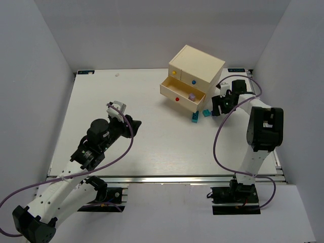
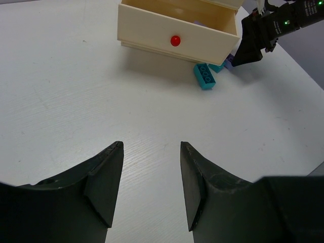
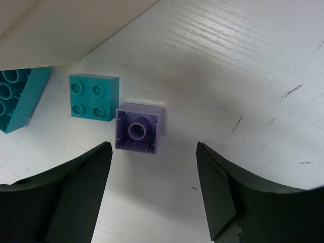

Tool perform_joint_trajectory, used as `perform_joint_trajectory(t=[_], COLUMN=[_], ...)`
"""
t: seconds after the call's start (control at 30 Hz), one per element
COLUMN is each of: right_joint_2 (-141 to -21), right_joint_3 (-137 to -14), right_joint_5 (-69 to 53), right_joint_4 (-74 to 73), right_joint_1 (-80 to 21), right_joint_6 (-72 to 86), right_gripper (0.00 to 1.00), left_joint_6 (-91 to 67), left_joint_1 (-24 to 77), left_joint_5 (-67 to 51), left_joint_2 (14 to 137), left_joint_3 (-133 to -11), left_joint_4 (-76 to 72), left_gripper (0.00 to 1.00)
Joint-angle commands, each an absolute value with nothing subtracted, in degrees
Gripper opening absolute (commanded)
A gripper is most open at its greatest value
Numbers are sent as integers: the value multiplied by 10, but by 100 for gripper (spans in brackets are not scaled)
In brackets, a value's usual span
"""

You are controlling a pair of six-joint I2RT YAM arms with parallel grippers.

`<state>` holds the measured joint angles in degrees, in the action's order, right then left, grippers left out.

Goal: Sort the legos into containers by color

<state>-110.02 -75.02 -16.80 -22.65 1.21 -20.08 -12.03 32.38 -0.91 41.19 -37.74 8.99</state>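
While the left gripper (image 2: 152,147) hangs spread over the table (image 2: 76,101), the red-knob drawer (image 1: 169,93) stands open. The lilac brick (image 3: 139,127) lies upside down just beside a teal brick (image 3: 93,96). The right gripper (image 3: 154,152) is spread above it: drop centred, pinch lilac only.

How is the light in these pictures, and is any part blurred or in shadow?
Top external view: soft, even light, with a bright glare strip along the near edge of the table. Left wrist view: the open drawer throws a soft shadow on the table before it. Right wrist view: the lilac lego is sharp; the right end effector is dark, with little detail.
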Motion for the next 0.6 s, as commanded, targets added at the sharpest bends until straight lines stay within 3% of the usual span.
perform_joint_trajectory(t=[0.0,0.37,0.57], right_joint_2=[-1104,-1127,-1122], right_joint_3=[-755,-760,-744], right_joint_5=[-184,-142,-131], right_joint_4=[-232,-216,-197], right_joint_1=[5,-20,-20], right_joint_6=[-217,-209,-208], right_gripper=[73,68,56], left_joint_6=[-115,-114,-115], left_joint_1=[326,326,326], left_joint_5=[-18,-15,-13], left_joint_2=[412,413,414], left_joint_3=[-385,-383,-384], left_joint_4=[89,91,91], left_gripper=[59,59,59])
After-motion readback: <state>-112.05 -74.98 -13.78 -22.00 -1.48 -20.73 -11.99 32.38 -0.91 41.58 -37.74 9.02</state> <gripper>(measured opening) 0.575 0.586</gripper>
